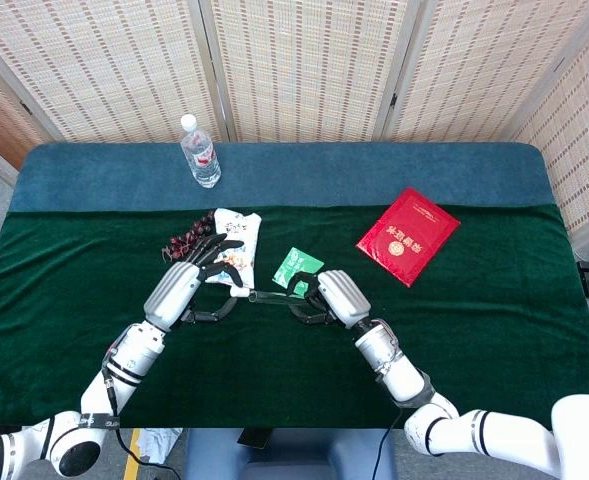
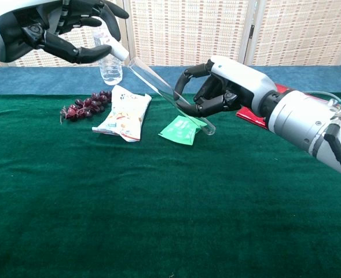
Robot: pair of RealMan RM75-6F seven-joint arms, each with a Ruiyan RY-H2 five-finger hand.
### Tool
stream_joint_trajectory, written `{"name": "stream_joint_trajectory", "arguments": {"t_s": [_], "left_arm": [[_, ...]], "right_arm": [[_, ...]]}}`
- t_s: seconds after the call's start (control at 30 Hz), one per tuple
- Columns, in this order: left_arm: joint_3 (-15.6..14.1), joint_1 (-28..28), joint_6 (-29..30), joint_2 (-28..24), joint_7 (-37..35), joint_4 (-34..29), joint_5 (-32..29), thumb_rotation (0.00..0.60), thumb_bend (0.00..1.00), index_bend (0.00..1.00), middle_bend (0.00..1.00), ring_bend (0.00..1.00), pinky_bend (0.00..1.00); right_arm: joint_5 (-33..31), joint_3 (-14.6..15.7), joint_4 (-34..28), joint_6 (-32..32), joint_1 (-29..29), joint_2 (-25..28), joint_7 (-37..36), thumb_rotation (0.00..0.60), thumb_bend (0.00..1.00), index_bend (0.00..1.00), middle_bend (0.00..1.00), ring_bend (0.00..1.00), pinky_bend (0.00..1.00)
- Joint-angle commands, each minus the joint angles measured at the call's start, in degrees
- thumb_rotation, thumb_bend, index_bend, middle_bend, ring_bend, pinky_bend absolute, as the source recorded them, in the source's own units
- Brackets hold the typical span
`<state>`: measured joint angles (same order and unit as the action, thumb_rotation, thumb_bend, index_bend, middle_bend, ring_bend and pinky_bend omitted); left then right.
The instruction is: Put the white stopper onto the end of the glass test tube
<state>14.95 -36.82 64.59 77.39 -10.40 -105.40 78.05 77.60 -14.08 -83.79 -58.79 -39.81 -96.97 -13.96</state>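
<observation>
Mating is in hand: at upper left of the chest view, the left robot hand (image 2: 54, 29) pinches the white stopper (image 2: 117, 51) just beside the open mouth of the glass test tube (image 2: 170, 95), which the right robot hand (image 2: 219, 87) grips, tilted, above the bench (image 2: 158, 220). Next, I judge, comes lining up the axes and pressing in. Whether they touch is unclear; the tube nearly vanishes in the head view.

1 tube (image 2: 158, 87), 1 stopper (image 2: 117, 51), 2 hands (image 2: 60, 26)
</observation>
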Motion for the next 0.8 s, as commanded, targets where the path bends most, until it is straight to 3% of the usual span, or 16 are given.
{"name": "stream_joint_trajectory", "arguments": {"t_s": [0.03, 0.8], "left_arm": [[0.0, -0.02, 0.12, 0.02, -0.02, -0.03, -0.14, 0.6, 0.47, 0.59, 0.18, 0.05, 0.0], [-0.24, -0.66, 0.03, -0.13, 0.32, -0.34, -0.7, 0.6, 0.47, 0.59, 0.18, 0.05, 0.0]], "right_arm": [[-0.12, -0.13, -0.09, 0.01, -0.16, -0.08, 0.09, 0.529, 0.8, 0.88, 1.0, 1.0, 1.0], [-0.92, -0.71, 0.83, 0.21, -1.41, -0.8, 0.26, 0.529, 0.8, 0.88, 1.0, 1.0, 1.0]]}}
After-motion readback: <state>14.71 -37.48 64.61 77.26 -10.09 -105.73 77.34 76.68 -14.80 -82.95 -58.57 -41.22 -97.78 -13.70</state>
